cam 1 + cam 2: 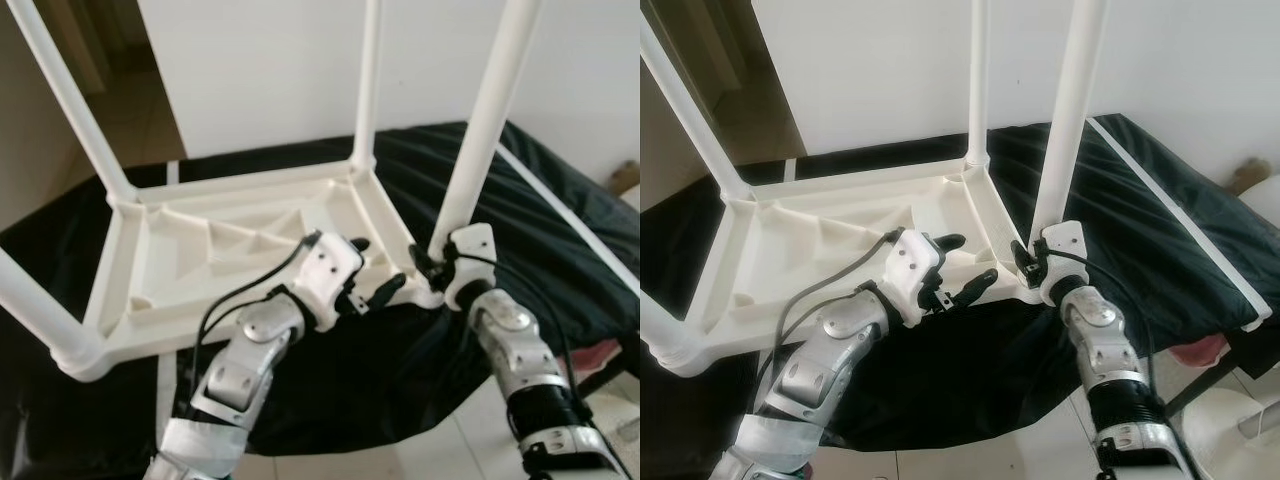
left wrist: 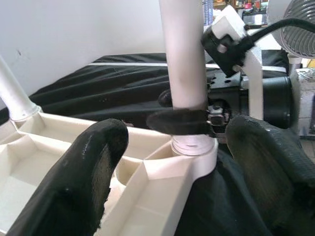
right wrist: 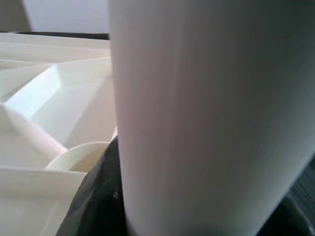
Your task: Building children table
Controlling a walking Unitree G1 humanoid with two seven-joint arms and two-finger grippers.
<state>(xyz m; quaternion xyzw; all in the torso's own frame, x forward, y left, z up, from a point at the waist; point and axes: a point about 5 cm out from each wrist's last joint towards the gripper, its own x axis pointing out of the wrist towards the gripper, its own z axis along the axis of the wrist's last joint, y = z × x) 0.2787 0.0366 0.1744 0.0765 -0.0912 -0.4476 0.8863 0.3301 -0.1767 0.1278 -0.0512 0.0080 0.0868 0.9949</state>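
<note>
My left gripper (image 1: pixel 372 272) hovers at centre frame, jaws spread, just over the near rim of the upturned white table (image 1: pixel 240 250). Right of it, my right gripper (image 1: pixel 437 268) has its jaws pinching the near-right leg (image 1: pixel 487 120) just above its socket. The table lies upside down on a black sheet (image 1: pixel 560 240), other legs rising toward the white wall (image 1: pixel 260 70).

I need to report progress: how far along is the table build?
Done: all four legs stand in the upturned tabletop. In hand: right pincer grips the near-right leg at its socket; left pincer hovers open beside it. Left: seating that leg, flipping the table.
</note>
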